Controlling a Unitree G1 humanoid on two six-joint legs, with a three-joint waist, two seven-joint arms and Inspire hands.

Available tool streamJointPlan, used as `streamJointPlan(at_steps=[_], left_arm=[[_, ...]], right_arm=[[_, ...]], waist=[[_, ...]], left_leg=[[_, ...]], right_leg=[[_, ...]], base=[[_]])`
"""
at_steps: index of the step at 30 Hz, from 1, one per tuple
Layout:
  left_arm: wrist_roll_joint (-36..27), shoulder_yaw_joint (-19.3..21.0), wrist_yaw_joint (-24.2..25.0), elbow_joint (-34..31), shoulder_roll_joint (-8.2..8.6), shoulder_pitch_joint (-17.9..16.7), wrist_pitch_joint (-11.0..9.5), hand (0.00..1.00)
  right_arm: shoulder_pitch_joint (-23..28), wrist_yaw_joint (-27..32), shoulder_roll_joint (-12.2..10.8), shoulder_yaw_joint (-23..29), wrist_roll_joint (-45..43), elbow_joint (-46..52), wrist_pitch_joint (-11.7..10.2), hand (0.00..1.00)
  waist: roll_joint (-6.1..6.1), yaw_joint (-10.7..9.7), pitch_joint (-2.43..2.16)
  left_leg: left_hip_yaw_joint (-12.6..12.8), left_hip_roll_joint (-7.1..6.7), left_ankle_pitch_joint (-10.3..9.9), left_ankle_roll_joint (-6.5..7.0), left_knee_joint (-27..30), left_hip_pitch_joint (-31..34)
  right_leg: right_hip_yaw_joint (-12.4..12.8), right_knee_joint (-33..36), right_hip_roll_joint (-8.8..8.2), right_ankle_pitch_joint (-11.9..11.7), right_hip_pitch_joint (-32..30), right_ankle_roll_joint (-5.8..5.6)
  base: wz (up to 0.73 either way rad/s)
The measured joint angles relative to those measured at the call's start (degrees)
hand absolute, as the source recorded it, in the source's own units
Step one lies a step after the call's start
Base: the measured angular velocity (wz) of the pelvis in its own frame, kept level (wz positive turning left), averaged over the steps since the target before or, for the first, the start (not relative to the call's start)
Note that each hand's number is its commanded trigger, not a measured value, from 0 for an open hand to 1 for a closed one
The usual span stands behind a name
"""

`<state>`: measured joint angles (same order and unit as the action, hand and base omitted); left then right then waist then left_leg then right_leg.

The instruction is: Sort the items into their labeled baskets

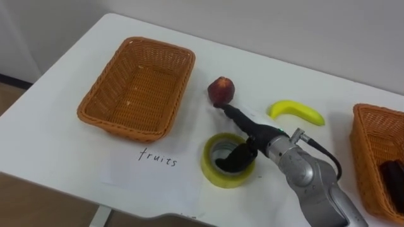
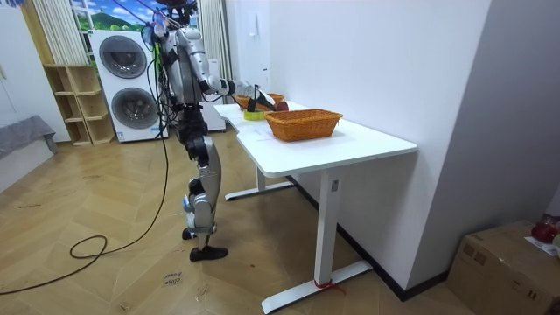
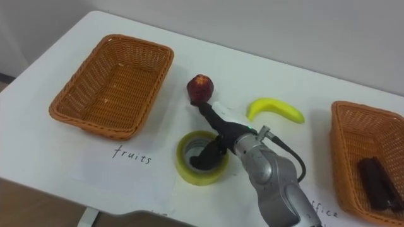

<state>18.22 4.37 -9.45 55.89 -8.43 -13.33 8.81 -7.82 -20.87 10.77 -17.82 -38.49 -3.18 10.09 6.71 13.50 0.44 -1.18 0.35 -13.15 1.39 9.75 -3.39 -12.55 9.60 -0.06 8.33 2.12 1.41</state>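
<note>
Since the apple (image 1: 221,90) belongs in the fruit basket (image 1: 107,88) at the table's left end, my right hand (image 1: 257,135) reaches across the tape roll (image 1: 209,162) by the front edge, fingers (image 1: 233,114) wide and holding nothing, one tip touching the apple, the banana (image 1: 297,112) waiting just beside

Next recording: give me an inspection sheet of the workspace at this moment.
Surface: white table, handwritten paper label at near edge.
Job's things: fruit basket empty; red fruit, banana and tape roll on the table; right-side basket holds a dark item.
Clutter: nothing seen.
Hands: right hand open above the tape roll, fingertips at the red fruit.
Cables: nothing seen besides the robot's own.
Surroundings: washing machines, shelf, cardboard box.
</note>
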Motion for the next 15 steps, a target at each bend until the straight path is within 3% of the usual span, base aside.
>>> streamJointPlan(at_steps=[10,11,12,15], left_arm=[[0.0,0.0,0.0,0.5,-0.01,-0.1,0.0,0.00],[0.0,0.0,0.0,0.5,-0.01,-0.1,0.0,0.00],[0.0,0.0,0.0,0.5,0.00,-0.1,0.0,0.00],[0.0,0.0,0.0,0.5,-0.01,-0.1,0.0,0.00]], right_arm=[[0.0,-3.3,0.0,0.0,-0.4,1.2,1.3,0.00],[0.0,-3.5,0.0,0.0,-0.5,1.3,1.3,0.42],[0.0,-3.8,0.0,0.0,-0.6,1.4,1.3,1.00],[0.0,-4.1,0.0,0.0,-0.6,1.5,1.4,1.00]], waist=[[-0.03,-0.3,0.02],[-0.03,-0.3,0.02],[-0.04,-0.3,0.03],[-0.05,-0.3,0.03]], left_leg=[[0.0,0.00,0.0,0.00,0.0,0.0],[0.0,-0.01,0.0,0.00,0.0,0.0],[0.0,0.00,0.0,0.00,0.0,0.0],[0.0,-0.01,0.0,0.00,0.0,0.0]], right_leg=[[0.5,0.0,0.05,0.0,0.0,0.00],[0.5,0.0,0.05,0.0,0.0,0.00],[0.6,0.0,0.06,0.0,0.0,0.00],[0.8,0.0,0.10,0.0,0.0,0.00]], base=[[0.00],[0.00],[0.00],[0.00]])
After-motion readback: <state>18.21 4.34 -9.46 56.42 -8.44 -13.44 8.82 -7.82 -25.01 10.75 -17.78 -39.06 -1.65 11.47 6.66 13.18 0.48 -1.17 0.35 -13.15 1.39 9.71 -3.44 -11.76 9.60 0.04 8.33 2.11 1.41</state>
